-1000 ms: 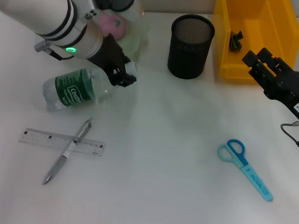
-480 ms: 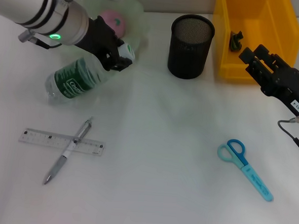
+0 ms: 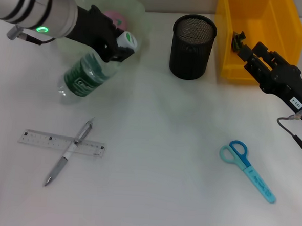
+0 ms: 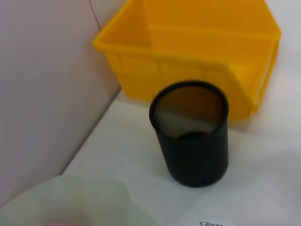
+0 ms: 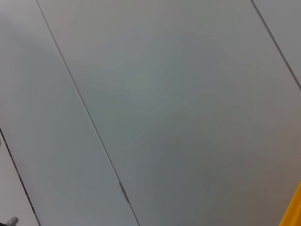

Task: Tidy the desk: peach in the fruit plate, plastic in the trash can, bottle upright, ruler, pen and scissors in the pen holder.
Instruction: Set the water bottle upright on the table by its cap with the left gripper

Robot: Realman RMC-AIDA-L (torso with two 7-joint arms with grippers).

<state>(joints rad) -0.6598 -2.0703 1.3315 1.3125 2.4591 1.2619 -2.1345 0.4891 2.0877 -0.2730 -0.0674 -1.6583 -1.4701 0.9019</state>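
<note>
one bottle (image 3: 88,73) tilts in the upper left of the frame, the left gripper (image 3: 115,44) clamped at its neck just under the white cap. its base sits on the table beside the fruit plate (image 3: 138,15); a slip could topple it against the plate. right gripper (image 3: 241,41) hovers at the yellow bin (image 3: 289,29), fingers unclear.

A clear green-labelled bottle (image 3: 88,72) is held tilted, white cap raised, beside the pale plate (image 3: 139,17) with a pink peach (image 3: 115,18); ruler (image 3: 62,142) and pen (image 3: 69,151) lie crossed, blue scissors (image 3: 247,169) flat, and apparently dark plastic (image 3: 239,40) is in the yellow bin (image 3: 258,35) by the black mesh holder (image 3: 193,46).
</note>
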